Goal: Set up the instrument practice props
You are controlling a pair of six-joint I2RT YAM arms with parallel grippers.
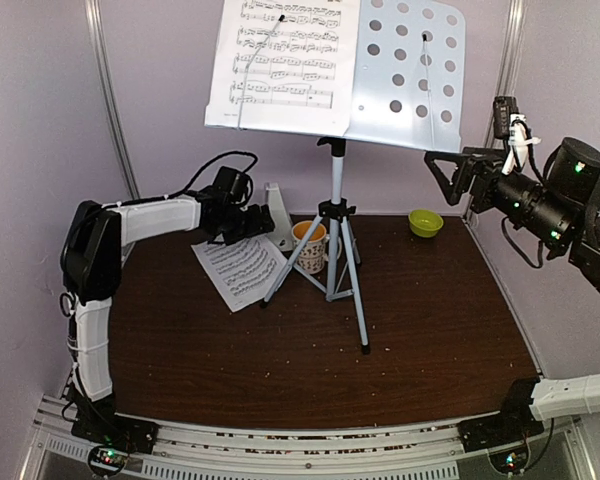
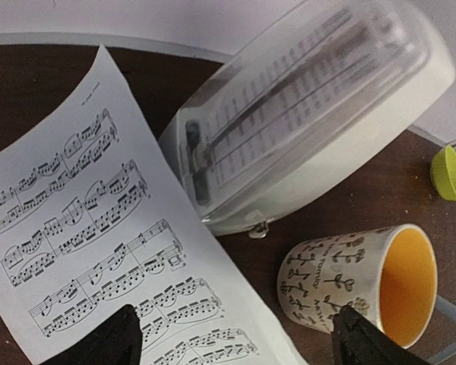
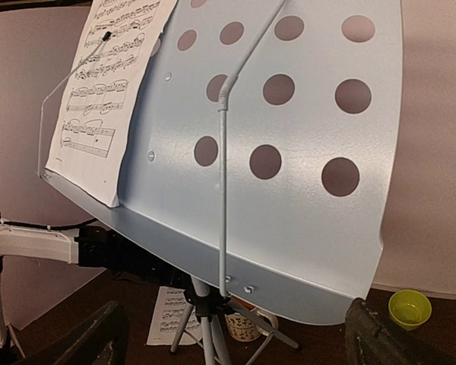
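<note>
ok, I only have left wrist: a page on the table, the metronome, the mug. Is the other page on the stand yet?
Observer: Yes. One sheet-music page stands on the left half of the music stand desk.
Operator: Right half?
Observer: Bare. Only the perforated plate shows, with no paper on it.
Operator: And the right arm?
Observer: The right gripper is raised off the table beside the desk's lower right corner. It is open and holds nothing.
</note>
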